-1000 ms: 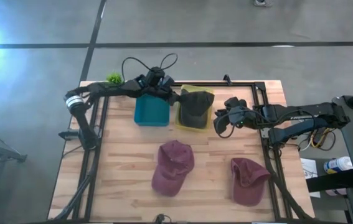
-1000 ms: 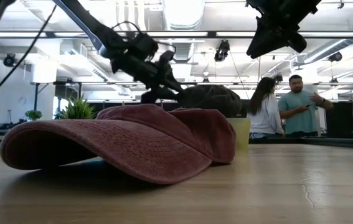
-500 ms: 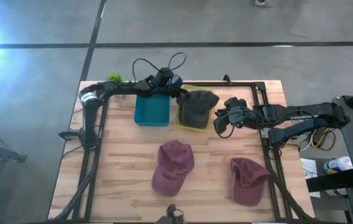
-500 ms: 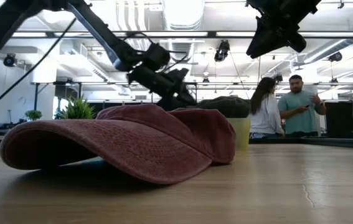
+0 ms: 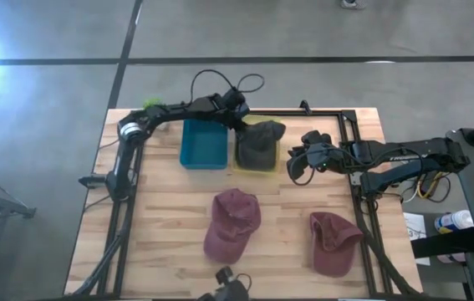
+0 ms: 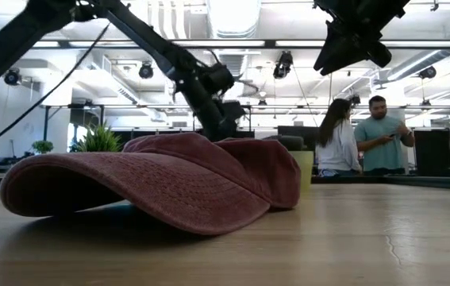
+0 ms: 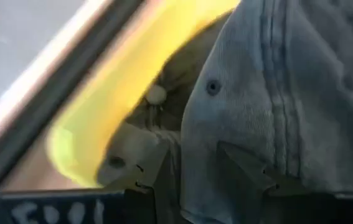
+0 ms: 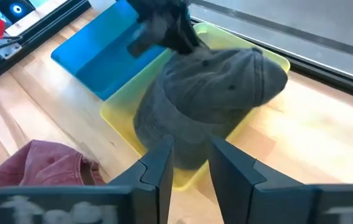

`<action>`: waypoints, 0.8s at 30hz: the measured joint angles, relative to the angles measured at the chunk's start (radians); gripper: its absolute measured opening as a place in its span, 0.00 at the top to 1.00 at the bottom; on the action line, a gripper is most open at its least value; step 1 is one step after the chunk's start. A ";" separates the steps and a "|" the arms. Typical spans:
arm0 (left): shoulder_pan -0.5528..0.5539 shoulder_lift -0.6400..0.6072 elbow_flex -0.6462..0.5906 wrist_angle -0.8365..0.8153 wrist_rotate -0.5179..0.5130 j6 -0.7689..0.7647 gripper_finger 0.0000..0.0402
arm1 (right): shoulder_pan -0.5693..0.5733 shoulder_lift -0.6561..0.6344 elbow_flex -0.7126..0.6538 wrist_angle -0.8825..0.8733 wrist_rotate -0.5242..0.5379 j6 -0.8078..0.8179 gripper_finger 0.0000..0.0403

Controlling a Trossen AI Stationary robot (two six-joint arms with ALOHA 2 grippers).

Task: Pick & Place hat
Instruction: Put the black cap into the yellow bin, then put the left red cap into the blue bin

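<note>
A dark grey hat (image 5: 260, 144) sits in the yellow bin (image 5: 257, 170), its crown rising above the rim (image 8: 120, 121). My left gripper (image 5: 242, 124) reaches from the table's far left corner and is shut on the hat's far-left edge; it also shows over the bin in the right wrist view (image 8: 164, 28). My right gripper (image 5: 297, 167) hovers open to the right of the bin, above the table, touching nothing. Two dark red hats (image 5: 232, 224) (image 5: 333, 241) lie brim down on the wood. My left gripper (image 7: 198, 177) pinches the grey hat's cloth (image 7: 195, 149) between its two fingers (image 7: 244, 168), at the crown's edge on the bin's far-left side. It comes slanting down from the table's far left. The hat rests in the yellow bin (image 7: 101, 93), crown up.
A blue bin (image 5: 204, 146) stands right beside the yellow one, on its left. A small green plant (image 5: 151, 105) is at the far left corner. A black frame rail runs along the table's far and right edges. Two people stand in the room behind (image 6: 367, 135).
My left gripper moved toward the table's right and down, still shut on the grey hat. The hat, held up above the bin a second ago, has come down into the yellow bin. The right arm kept still.
</note>
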 joint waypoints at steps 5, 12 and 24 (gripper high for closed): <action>0.000 -0.075 0.000 -0.002 -0.157 0.015 0.70 | -0.005 0.000 0.000 -0.006 -0.004 -0.012 0.74; -0.020 -0.245 -0.009 -0.146 -0.110 -0.023 0.70 | -0.007 0.000 -0.005 -0.015 -0.128 -0.030 0.71; -0.442 -0.653 -0.528 -0.209 0.080 -0.242 0.70 | -0.001 0.000 -0.183 0.199 -0.491 0.022 0.70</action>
